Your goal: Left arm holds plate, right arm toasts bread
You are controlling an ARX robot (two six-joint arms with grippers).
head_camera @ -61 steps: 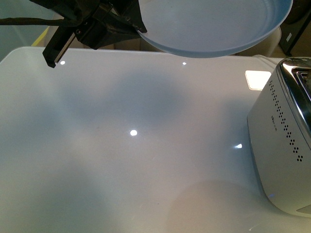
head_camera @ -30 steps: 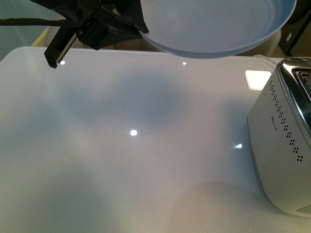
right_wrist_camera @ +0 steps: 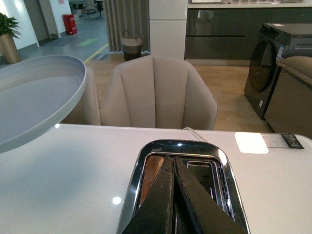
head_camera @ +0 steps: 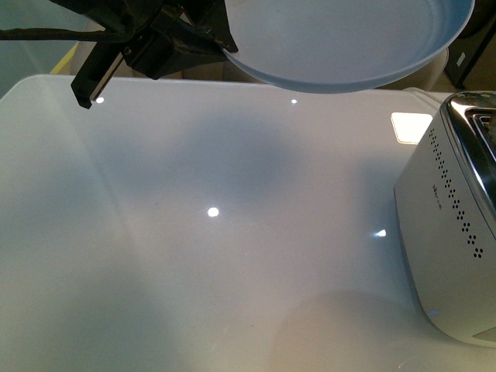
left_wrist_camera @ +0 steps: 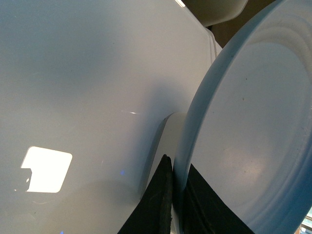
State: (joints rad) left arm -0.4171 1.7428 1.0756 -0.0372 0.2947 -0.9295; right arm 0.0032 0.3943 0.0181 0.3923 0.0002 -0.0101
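Above the desk (head_camera: 194,271), the left pincer (left_wrist_camera: 179,200) pinches the rim of the plate (head_camera: 341,39) and holds it aloft, no load visible, well apart from the toaster (head_camera: 449,232). Right pincer (right_wrist_camera: 174,195) hangs directly over the toaster top, fingers pressed together, nothing between them. The bread (right_wrist_camera: 151,175) sits low in the slot nearer the plate, just beside the pincer tips. Its long axis runs along the slot, approx. parallel to the fingers. Right arm is much the nearer. Est.: gripping the slice req. spreading the fingers and shifting sideways over that slot.
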